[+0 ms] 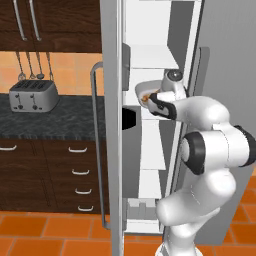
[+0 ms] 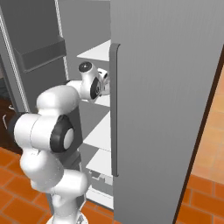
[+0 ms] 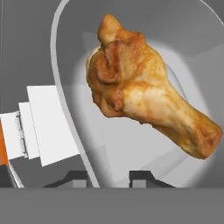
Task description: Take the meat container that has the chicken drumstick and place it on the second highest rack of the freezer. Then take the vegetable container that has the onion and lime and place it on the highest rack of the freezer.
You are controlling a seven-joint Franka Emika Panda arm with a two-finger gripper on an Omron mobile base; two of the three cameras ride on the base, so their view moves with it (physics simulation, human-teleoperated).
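- Freezer (image 1: 112, 125): tall grey-silver appliance with its door swung open toward the viewer; a long vertical bar handle (image 1: 96, 145) runs down the door's outer face
- White interior: stacked white shelves, seen edge-on past the door; the white arm reaches in between the door edge and the cabinet's right wall
- Right side: a second broad grey door panel (image 2: 166, 109) stands close beside the arm and hides the hand from that side; a dark door bin (image 2: 41, 52) sits on the open door's inner face
- Left of the freezer: dark speckled bench (image 1: 50, 122) carrying a silver toaster (image 1: 33, 96), with utensils hanging on the orange wall above and dark drawers with pale handles below
- Floor: orange tiles
- Meat container (image 1: 146, 89): pale shallow tray, seen at the arm's tip inside the compartment, at about the level of a white shelf below the upper one; whether it rests on that shelf cannot be told
- Chicken drumstick (image 3: 144, 94): golden-brown, lying in the container with its thick end up and the narrow end toward the lower right of the hand view
- Gripper (image 3: 111, 177): jaws set narrow, the two dark tips standing on either side of the container's curved rim (image 3: 65, 100), pinching it
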